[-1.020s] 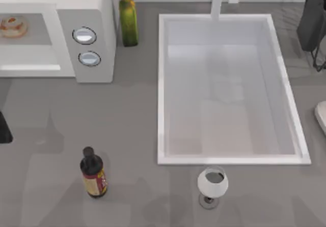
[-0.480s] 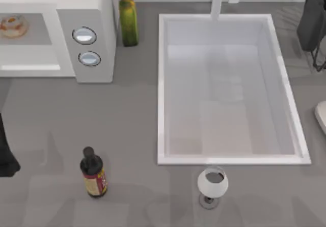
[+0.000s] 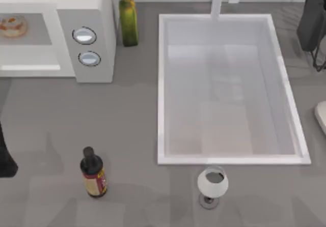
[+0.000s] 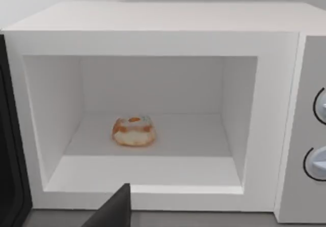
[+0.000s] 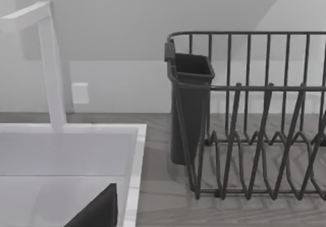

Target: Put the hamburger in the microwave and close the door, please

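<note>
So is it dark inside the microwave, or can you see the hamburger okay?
Left wrist view: the microwave cavity is bright at the front of its floor and in grey shade further back, and the hamburger shows plainly, with a faint shadow under it. Top view: the wine bottle casts a faint shadow.

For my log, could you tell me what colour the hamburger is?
The hamburger is tan-orange with a pale top, clearest in the left wrist view.

No lettering can be read anywhere; the dark bottle (image 3: 93,173) carries a red and yellow label (its print is too small to make out).
</note>
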`<state>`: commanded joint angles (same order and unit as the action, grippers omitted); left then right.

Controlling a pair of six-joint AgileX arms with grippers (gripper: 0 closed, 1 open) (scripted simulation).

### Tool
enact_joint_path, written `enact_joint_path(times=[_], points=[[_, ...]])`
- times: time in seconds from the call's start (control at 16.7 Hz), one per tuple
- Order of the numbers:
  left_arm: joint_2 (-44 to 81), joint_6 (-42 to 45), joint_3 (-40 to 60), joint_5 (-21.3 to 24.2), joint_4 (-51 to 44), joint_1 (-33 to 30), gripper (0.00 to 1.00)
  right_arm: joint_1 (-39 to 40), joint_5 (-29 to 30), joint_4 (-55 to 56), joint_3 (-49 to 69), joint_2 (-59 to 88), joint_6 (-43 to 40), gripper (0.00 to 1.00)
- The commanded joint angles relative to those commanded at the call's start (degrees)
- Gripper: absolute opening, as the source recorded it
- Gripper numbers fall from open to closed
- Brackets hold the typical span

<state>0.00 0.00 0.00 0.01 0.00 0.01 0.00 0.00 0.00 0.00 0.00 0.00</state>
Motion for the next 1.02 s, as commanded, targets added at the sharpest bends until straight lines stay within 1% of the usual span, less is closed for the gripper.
enact_joint_path(times=[0.6,0.66,1.02], points=[[0.0,0.0,0.0,0.0,0.0,0.0,0.02,0.0,0.0,0.0,0.0,0.0,0.0,1.0],[0.0,0.0,0.0,0.0,0.0,0.0,0.0,0.0,0.0,0.0,0.0,0.0,0.0,1.0],[0.0,0.0,0.0,0.0,0.0,0.0,0.0,0.0,0.0,0.0,0.0,0.0,0.0,1.0]])
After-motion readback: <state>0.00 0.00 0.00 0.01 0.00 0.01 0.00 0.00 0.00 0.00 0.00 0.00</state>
